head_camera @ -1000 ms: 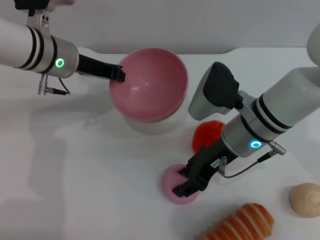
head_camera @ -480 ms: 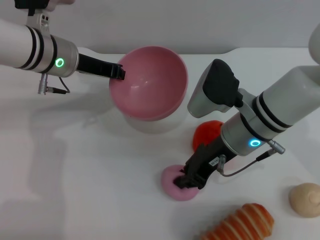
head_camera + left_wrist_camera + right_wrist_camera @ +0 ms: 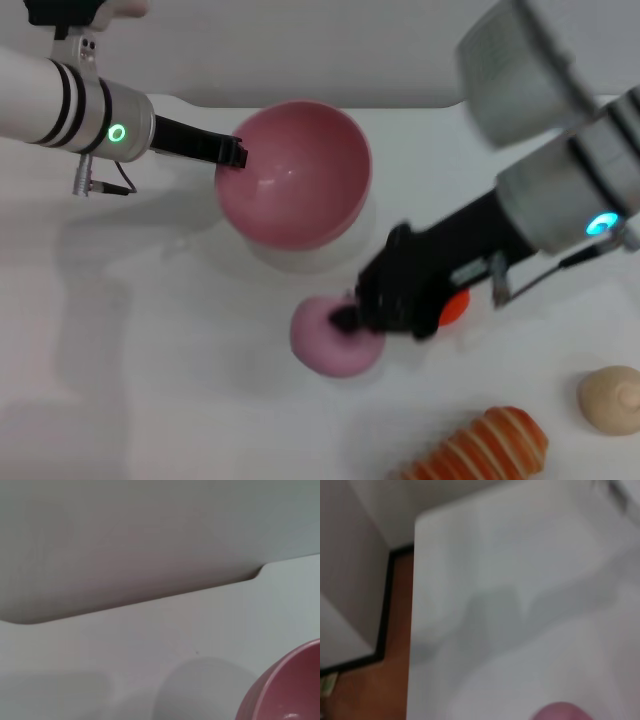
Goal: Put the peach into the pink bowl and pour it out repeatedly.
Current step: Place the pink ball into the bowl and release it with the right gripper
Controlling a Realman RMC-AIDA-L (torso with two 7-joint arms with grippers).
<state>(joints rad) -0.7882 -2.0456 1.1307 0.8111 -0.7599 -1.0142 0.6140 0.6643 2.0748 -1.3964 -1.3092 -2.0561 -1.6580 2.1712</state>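
Head view: pink bowl [image 3: 296, 178] gripped at rim by left end effector [image 3: 236, 153], raised over white surface [image 3: 150, 380]. Peach [image 3: 328, 335] clamped by right end effector [image 3: 350, 320], below bowl.
Left wrist view: bowl rim seen.
Right wrist view: peach top seen.

We find no readable text, labels, brands, numbers or signs on anything in these views.
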